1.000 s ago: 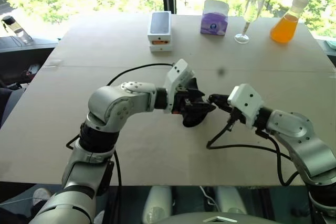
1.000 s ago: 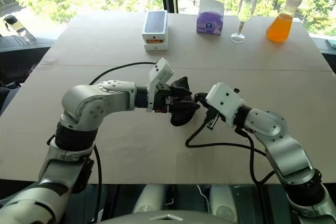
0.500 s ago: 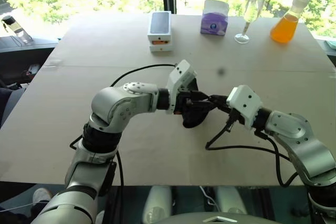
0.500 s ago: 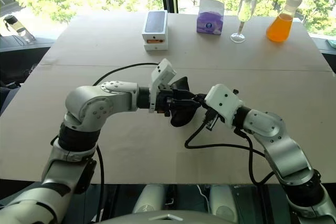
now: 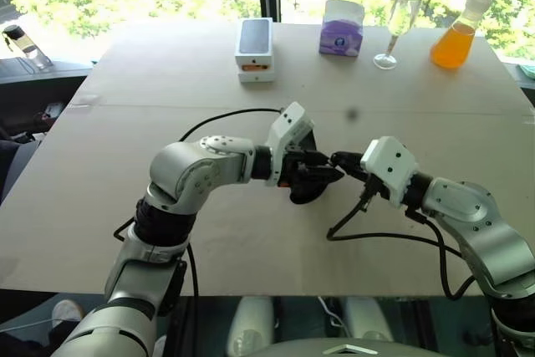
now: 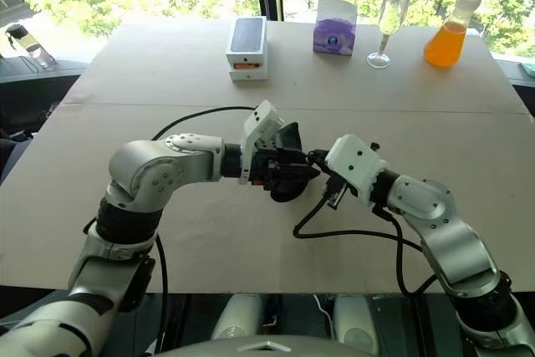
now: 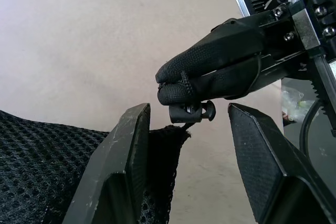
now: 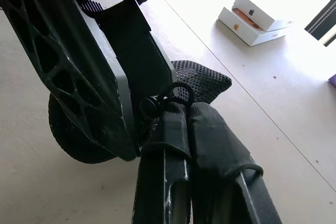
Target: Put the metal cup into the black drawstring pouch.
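Two grippers meet at the centre of the left eye frame, above the beige table (image 5: 100, 173). We see the black drawstring pouch (image 5: 305, 186) between them, a dark mesh bundle hanging just below and to the right of the left gripper (image 5: 322, 171).

We note in the left wrist view that the left gripper's jaws stand apart. One finger (image 7: 123, 166) lies against the pouch mesh (image 7: 42, 177), and the other stands clear of it. Whether the pouch is clamped we cannot tell.

We see the right gripper (image 7: 173, 90) with its fingertips pressed together on the pouch's thin cord (image 7: 185, 85). A small black cord stopper (image 7: 191, 111) hangs just under those tips, between the left fingers.

We cannot locate the metal cup from these views.

Along the top edge of the left eye frame we record four items in a row:
1. a white box with a dark top (image 5: 255, 49), centre;
2. a purple tissue box (image 5: 342, 28);
3. a clear stemmed glass (image 5: 399, 27);
4. a flask of orange liquid (image 5: 456, 33), upper right.
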{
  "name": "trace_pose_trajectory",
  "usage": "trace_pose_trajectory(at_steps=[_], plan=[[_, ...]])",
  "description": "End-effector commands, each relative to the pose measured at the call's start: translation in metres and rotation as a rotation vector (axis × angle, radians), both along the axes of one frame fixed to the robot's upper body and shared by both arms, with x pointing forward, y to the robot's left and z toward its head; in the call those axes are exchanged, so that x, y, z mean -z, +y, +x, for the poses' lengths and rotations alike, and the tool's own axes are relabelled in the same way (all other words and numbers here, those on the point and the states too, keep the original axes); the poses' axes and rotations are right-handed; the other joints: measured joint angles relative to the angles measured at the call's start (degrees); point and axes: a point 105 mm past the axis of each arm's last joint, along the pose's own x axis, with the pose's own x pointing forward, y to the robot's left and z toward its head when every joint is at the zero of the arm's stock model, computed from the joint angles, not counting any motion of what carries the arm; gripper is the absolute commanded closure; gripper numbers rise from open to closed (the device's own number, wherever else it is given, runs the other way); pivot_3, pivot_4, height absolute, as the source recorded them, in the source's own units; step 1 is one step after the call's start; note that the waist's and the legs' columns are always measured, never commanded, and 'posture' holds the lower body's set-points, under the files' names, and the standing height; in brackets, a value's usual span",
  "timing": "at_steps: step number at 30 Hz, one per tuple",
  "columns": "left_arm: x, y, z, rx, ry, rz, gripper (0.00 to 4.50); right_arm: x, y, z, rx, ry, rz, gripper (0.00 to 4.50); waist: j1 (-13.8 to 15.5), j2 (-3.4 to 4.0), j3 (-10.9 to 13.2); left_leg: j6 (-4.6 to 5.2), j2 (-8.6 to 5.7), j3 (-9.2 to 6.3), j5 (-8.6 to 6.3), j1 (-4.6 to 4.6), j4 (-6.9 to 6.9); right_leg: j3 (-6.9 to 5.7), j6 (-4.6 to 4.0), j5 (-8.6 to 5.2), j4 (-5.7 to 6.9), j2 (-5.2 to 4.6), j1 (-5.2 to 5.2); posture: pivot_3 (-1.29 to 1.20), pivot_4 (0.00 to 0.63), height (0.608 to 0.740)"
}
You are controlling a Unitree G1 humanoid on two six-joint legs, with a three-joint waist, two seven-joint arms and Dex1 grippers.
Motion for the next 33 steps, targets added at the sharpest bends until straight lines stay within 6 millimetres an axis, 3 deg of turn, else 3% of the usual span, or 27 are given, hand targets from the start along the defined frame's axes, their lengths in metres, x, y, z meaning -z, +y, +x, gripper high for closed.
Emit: trace_pose_trajectory(at_steps=[1,5,8,11,21,33], plan=[[-0.009,-0.001,-0.001,0.005,-0.023,-0.023,2.09,-0.01,0.001,-0.005,-0.012,-0.043,0.007,4.5,0.0,0.0,0.0,0.0,0.0,0.0,0.0,0.0,0.0,0.0,0.0,0.0,0.0,0.0,0.0,0.0,0.15,0.737],[-0.009,-0.001,-0.001,0.005,-0.02,-0.026,2.09,-0.009,0.001,-0.005,-0.014,-0.042,0.007,4.5,0.0,0.0,0.0,0.0,0.0,0.0,0.0,0.0,0.0,0.0,0.0,0.0,0.0,0.0,0.0,0.0,0.15,0.737],[-0.01,-0.001,0.0,0.002,-0.016,-0.028,2.98,-0.009,0.001,-0.006,-0.015,-0.042,0.006,4.5,0.0,0.0,0.0,0.0,0.0,0.0,0.0,0.0,0.0,0.0,0.0,0.0,0.0,0.0,0.0,0.0,0.15,0.737],[-0.01,-0.001,0.0,-0.001,-0.011,-0.03,4.34,-0.009,0.001,-0.006,-0.016,-0.041,0.006,4.5,0.0,0.0,0.0,0.0,0.0,0.0,0.0,0.0,0.0,0.0,0.0,0.0,0.01,0.0,0.0,0.0,0.15,0.737],[0.0,0.0,-0.004,0.016,-0.014,0.012,4.39,-0.011,-0.005,0.003,0.046,-0.052,0.013,4.5,0.0,0.0,0.0,0.0,0.0,0.0,0.0,0.0,0.0,0.0,0.0,0.0,0.0,0.0,0.0,0.0,0.15,0.737],[0.027,0.014,-0.008,0.0,0.04,0.137,4.39,-0.015,-0.08,0.052,0.505,-0.042,0.129,4.5,0.0,0.0,0.0,0.0,-0.01,0.01,0.0,-0.01,0.0,0.01,0.0,0.0,0.0,-0.01,0.0,0.0,0.15,0.737]])
